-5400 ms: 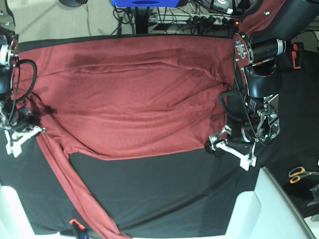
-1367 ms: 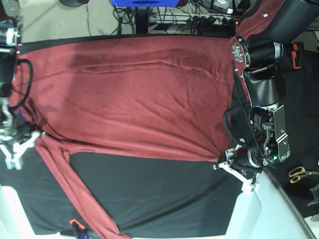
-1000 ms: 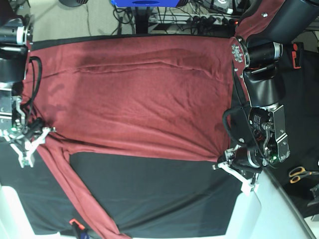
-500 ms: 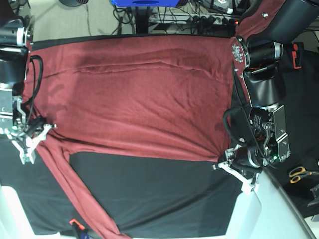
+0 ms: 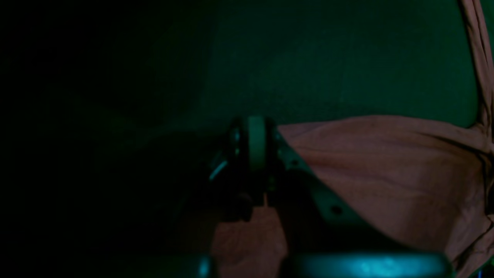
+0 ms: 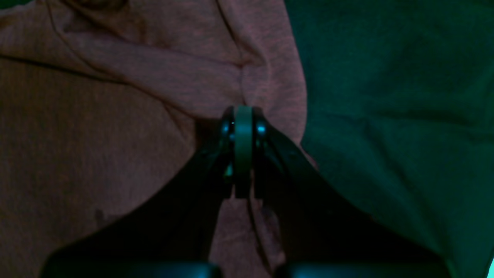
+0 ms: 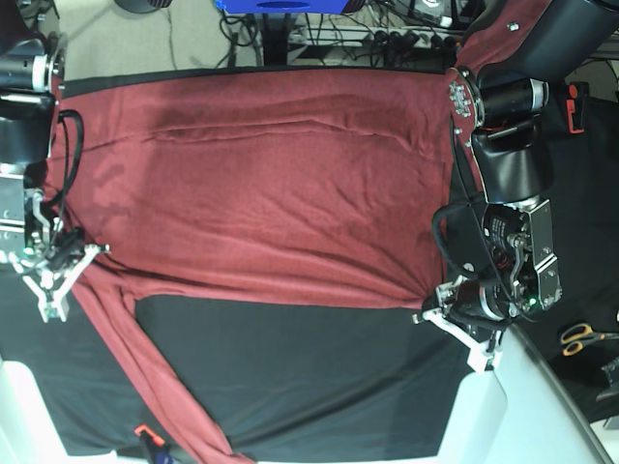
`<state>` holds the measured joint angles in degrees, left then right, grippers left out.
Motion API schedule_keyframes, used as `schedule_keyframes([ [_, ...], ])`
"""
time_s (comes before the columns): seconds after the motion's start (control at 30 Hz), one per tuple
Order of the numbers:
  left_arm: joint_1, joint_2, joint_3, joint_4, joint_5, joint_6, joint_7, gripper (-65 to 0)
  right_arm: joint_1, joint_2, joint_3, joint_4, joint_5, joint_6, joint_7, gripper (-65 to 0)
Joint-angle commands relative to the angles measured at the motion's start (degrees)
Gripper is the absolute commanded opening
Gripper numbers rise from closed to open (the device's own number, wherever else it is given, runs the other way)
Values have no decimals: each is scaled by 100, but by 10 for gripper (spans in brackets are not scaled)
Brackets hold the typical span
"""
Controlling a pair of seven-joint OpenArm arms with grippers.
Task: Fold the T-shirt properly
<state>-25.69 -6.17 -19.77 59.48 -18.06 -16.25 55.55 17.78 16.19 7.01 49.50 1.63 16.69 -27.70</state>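
Observation:
The maroon T-shirt [image 7: 261, 184] lies spread flat on the black table cloth [image 7: 290, 377]. One long sleeve [image 7: 145, 367] trails toward the front edge. My left gripper [image 7: 430, 311] is shut on the shirt's near right corner. In the left wrist view its closed tips [image 5: 256, 131] pinch the edge of the fabric [image 5: 386, 170], which is pulled taut. My right gripper [image 7: 73, 266] is shut on the shirt where the sleeve joins the body. In the right wrist view its closed tips [image 6: 243, 116] sit in puckered fabric [image 6: 115, 116].
Scissors [image 7: 580, 338] lie at the right beyond the white table edge. A small orange and blue object [image 7: 147, 437] sits at the front edge by the sleeve end. White table corners [image 7: 484, 416] flank the front. Cables and a blue stand [image 7: 280, 8] are behind the table.
Since the earliest frame my left gripper has pulled the shirt's corner toward the front, flattening the body. My right gripper shifted slightly right. In the last half second almost nothing moved.

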Motion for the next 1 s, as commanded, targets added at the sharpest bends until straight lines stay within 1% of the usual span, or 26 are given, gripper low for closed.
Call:
schedule_keyframes([
  [0.0, -169, -46, 3, 87, -70, -6, -91, -650, 187, 100, 16, 119, 17, -12, 93, -648],
  [0.17, -178, -46, 3, 87, -70, -6, -100, -650, 248, 118, 16, 171, 17, -12, 85, -648],
  [0.43, -213, -46, 3, 87, -70, -6, -100, -650, 283, 197, 25, 655, 9, -12, 41, -648],
  [0.5, -213, -46, 3, 104, -70, -6, -100, -650, 292, 355, 34, 655, 9, -12, -65, -648],
  [0.67, -222, -46, -5, 140, -70, -6, -100, -650, 363, 417, 16, 655, 0, -12, -91, -648],
  [0.73, -222, -46, -5, 140, -70, -6, -74, -650, 363, 540, 25, 655, -88, -12, -91, -648],
  [0.9, -196, -90, -49, 148, -70, -6, -74, -650, 327, 601, 34, 655, -185, -12, -65, -648],
  [0.97, -178, -99, -49, 236, -70, -14, -65, -650, 327, 680, 34, 655, -185, -12, -65, -648],
])
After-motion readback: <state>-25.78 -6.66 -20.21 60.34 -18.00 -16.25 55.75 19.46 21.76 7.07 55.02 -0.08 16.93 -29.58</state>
